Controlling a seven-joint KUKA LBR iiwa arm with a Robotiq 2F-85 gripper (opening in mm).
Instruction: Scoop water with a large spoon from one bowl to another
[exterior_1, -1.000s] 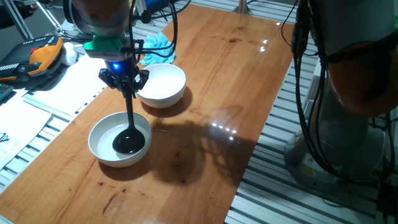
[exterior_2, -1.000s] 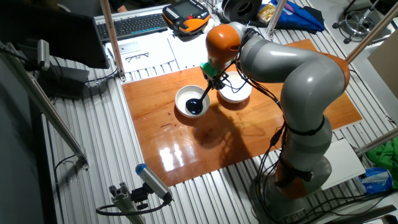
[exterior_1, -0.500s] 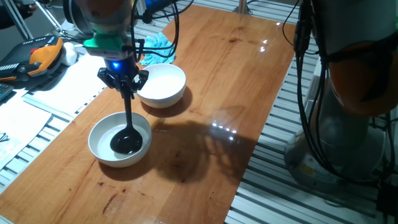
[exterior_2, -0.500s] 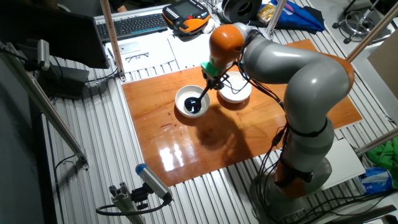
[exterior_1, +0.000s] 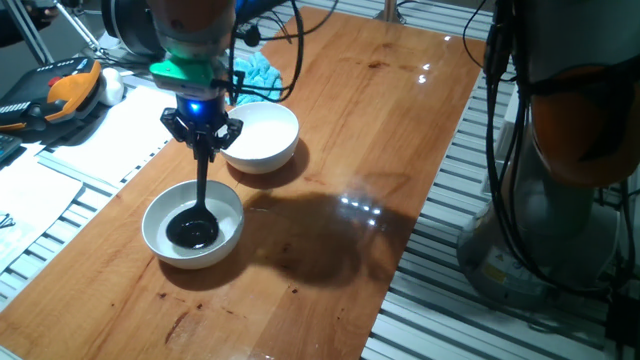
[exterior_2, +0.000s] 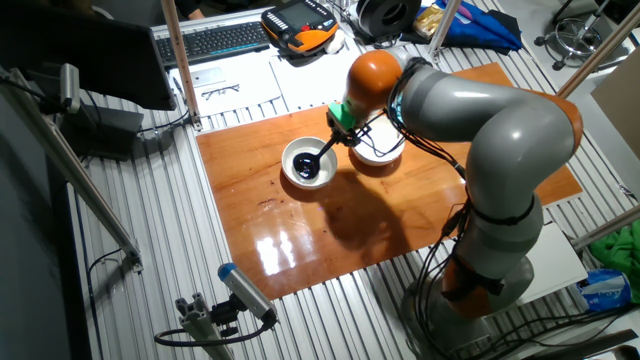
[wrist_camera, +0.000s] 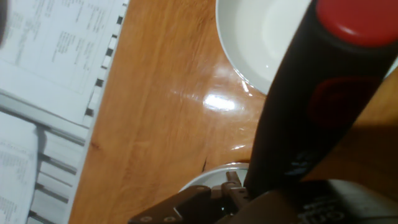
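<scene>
My gripper (exterior_1: 203, 140) is shut on the upper end of the large spoon's handle (exterior_1: 201, 178). The spoon is a black ladle, and its round scoop (exterior_1: 192, 230) rests inside the near white bowl (exterior_1: 226, 200). The second white bowl (exterior_1: 262, 133) stands just behind, right of the gripper. In the other fixed view the scoop (exterior_2: 309, 173) sits in the left bowl (exterior_2: 291, 154) with the gripper (exterior_2: 340, 137) above it, beside the right bowl (exterior_2: 380, 156). The hand view shows the ladle's dark handle (wrist_camera: 298, 118), a white bowl (wrist_camera: 255, 37) above and another bowl rim (wrist_camera: 211, 177) below. I cannot make out the water.
White papers (exterior_1: 70, 150) and an orange-black device (exterior_1: 60, 88) lie left of the wooden table (exterior_1: 350, 120). A blue cloth (exterior_1: 255, 70) sits behind the far bowl. The arm's base (exterior_1: 560, 200) and cables stand at the right.
The scoop has slid left and lower inside the near bowl, and the handle now leans more. The gripper has shifted slightly right.
</scene>
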